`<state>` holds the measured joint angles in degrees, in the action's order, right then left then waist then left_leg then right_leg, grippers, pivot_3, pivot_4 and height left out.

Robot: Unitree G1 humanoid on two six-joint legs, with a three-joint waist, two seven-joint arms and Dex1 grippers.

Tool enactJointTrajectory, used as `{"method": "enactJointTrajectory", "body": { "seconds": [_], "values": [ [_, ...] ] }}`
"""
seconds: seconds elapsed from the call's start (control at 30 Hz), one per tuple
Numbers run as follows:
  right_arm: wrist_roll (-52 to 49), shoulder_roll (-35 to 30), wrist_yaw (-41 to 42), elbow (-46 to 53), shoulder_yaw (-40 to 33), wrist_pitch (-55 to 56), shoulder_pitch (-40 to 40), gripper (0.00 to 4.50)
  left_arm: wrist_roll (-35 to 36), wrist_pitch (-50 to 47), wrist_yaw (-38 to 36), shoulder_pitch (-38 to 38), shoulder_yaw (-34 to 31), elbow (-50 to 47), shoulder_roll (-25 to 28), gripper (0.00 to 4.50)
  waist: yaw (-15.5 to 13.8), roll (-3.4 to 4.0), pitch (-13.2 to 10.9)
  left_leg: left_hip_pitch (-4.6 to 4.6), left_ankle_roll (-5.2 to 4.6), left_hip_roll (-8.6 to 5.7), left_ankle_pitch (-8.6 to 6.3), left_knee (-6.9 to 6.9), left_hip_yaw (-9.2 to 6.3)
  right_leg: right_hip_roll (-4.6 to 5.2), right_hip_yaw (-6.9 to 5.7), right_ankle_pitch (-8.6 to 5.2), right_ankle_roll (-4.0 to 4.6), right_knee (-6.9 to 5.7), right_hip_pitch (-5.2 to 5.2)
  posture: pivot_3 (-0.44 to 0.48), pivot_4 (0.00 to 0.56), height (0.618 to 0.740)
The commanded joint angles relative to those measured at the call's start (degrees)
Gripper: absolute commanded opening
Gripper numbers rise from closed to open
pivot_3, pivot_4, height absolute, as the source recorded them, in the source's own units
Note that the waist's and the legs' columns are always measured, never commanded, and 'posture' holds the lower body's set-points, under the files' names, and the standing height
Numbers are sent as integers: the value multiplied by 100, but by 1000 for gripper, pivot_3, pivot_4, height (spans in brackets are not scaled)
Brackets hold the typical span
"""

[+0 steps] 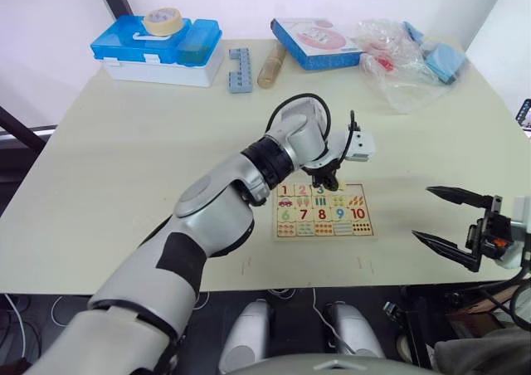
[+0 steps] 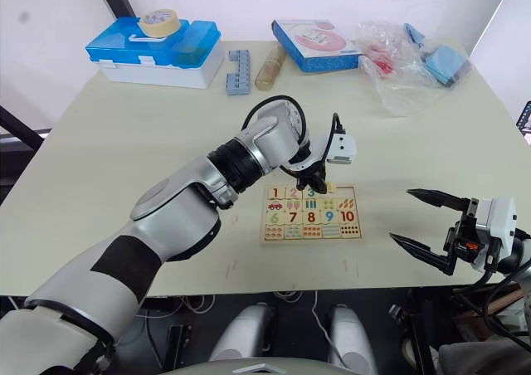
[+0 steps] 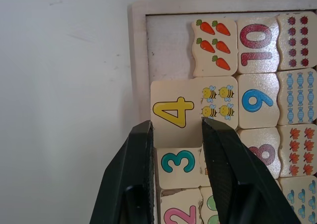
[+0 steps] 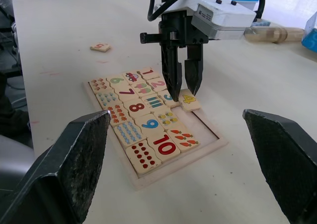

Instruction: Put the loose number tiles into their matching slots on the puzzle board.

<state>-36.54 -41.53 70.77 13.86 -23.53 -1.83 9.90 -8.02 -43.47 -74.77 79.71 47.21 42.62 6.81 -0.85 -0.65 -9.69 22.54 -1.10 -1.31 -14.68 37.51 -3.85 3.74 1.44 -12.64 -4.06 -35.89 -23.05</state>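
The puzzle board (image 1: 323, 237) lies near the table's front edge, with most of its slots holding tiles. My left gripper (image 3: 176, 127) points down at a slant over the board's far row. It is shut on the yellow 4 tile (image 3: 173, 110), which sits next to the bees picture and beside the green 3 (image 3: 177, 162). The slot by the carrots (image 3: 168, 45) is bare. One loose number tile (image 4: 100, 47) lies on the table to the left of the board. My right gripper (image 1: 421, 213) hovers open to the right of the board, holding nothing.
Along the table's back stand a blue-lidded box (image 1: 158, 47) with a tape roll on top, a blue brick strip (image 1: 240, 68), a wooden cylinder (image 1: 271, 66), a blue-edged box (image 1: 315, 41) and a crumpled plastic bag (image 1: 406, 60).
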Motion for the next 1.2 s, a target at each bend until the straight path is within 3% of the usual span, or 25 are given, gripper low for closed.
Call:
{"method": "enactJointTrajectory", "body": {
  "seconds": [0.03, 1.2],
  "values": [
    [-54, 28, -64, 226, -86, 95, 33, 4500, -122, 23, 5, -32, -150, -127, -60, 919, -1, 2, 1, 0, 0, 0, 0, 0, 0, 0, 0, 0, 0, 0, 0, 0, 150, 740],
    [-64, 117, -259, 437, -93, 81, 277, 4500, -655, 420, -6, -106, -433, 409, -414, 919, -3, 11, 6, 0, 0, -1, 0, 10, 0, 0, 0, 1, 2, -10, 0, 0, 150, 740]
  ]
}}
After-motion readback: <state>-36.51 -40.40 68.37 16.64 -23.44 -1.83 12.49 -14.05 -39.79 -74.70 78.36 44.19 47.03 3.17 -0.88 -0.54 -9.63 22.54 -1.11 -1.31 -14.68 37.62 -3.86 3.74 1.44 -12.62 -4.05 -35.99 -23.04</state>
